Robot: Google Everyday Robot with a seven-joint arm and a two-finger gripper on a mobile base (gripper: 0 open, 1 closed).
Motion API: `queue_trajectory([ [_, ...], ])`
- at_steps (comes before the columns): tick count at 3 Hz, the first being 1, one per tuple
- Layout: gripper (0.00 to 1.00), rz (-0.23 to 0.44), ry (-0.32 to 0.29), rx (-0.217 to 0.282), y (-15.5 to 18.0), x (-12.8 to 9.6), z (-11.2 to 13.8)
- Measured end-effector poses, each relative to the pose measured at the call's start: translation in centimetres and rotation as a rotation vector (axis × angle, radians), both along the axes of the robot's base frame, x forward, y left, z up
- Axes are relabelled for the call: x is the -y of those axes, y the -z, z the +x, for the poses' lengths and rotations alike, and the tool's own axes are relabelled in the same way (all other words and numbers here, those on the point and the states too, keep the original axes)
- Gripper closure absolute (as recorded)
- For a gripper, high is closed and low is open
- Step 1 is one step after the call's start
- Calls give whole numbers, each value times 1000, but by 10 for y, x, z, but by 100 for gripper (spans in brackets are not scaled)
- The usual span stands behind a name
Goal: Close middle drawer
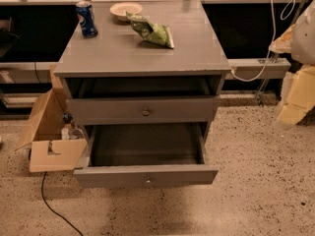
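The grey cabinet (142, 53) stands in the middle of the camera view. The middle drawer (145, 175) is pulled far out toward me; its dark inside looks empty and a small brass knob (147, 181) sits at the centre of its front. The top drawer (142, 110) above it is pulled out a little, with a dark gap under the cabinet top. The lowest drawer is hidden under the middle one. My gripper (297, 98) is a pale cream shape at the right edge, well to the right of the cabinet and apart from both drawers.
On the cabinet top are a blue soda can (86, 18), a white bowl (125, 10) and a green chip bag (151, 31). An open cardboard box (49, 132) lies on the floor at the left, with a black cable (54, 208). A white cable (268, 43) hangs at the right.
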State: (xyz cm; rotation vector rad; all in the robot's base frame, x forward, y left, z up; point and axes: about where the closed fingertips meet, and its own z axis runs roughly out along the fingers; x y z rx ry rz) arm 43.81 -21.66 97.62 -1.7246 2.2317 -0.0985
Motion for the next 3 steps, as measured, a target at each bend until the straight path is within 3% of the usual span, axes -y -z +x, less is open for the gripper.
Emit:
queue_trajectory([
  [1,0,0,0,0,0,0,0],
  [2,0,45,-7,-49,32,-1,-1],
  [3,0,109,-37,-140,96,-10,-5],
])
